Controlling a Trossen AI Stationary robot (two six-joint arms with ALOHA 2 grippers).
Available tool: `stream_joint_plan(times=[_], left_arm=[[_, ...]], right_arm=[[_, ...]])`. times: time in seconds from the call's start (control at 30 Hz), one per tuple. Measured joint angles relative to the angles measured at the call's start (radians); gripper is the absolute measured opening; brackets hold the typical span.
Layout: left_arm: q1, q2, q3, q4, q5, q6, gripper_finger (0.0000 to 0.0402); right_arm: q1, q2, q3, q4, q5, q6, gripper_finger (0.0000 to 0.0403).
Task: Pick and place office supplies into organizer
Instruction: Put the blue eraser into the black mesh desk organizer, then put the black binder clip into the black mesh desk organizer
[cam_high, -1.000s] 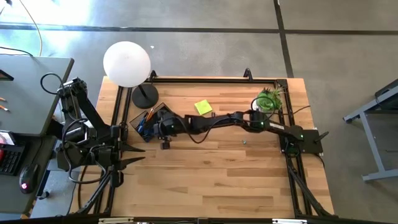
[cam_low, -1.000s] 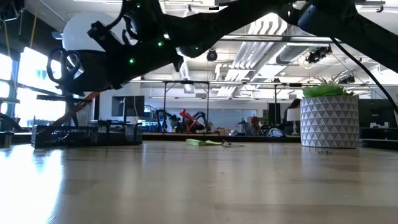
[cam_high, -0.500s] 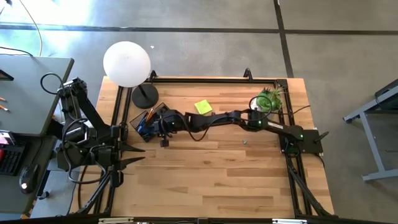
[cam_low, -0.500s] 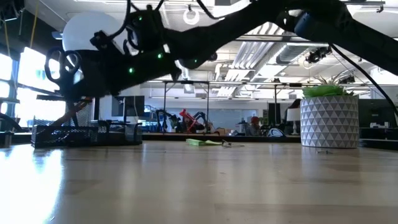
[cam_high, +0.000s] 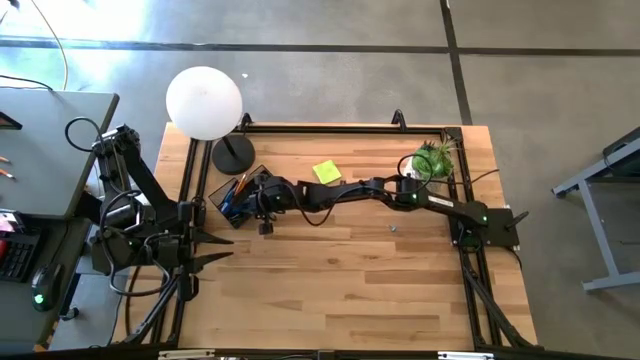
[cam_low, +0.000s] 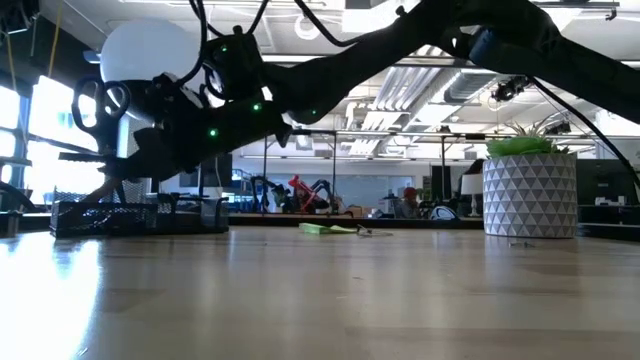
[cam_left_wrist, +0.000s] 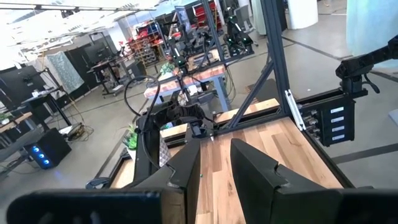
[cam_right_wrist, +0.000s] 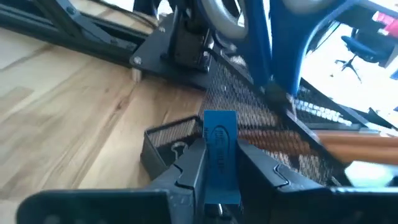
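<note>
I'm looking into open-plan robotics lab — polished concrete floor (cam_high: 330, 70) around framed butcher-block table (cam_high: 340, 290), exposed ceiling ducts (cam_low: 420, 85) beyond far table edge, more aluminium-frame workbenches (cam_left_wrist: 186, 68) across hall, grey desk (cam_high: 50, 150) off left edge.

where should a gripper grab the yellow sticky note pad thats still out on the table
The yellow sticky note pad lies flat and thin on the table, so coming straight down and pinching two opposite edges looks best. It sits turned at an angle, so the wrist should probably rotate to match. The space around it looks clear.
</note>
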Motion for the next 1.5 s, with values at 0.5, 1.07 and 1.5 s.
stream_joint_plan(times=[0.5, 1.07, 1.5], left_arm=[[0.000, 0.000, 0.000, 0.000, 0.000, 0.000, 0.0079], [0.000, 0.001, 0.000, -0.002, 0.000, -0.002, 0.0079], [0.000, 0.002, 0.000, -0.008, 0.008, -0.029, 0.0079]], right_arm=[[-0.005, 0.000, 0.000, -0.037, 0.027, 0.020, 0.0138], [0.070, -0.118, 0.000, -0.332, 0.035, 0.077, 0.0170], [0.137, -0.272, 0.000, -1.147, 0.213, 0.174, 0.0114]])
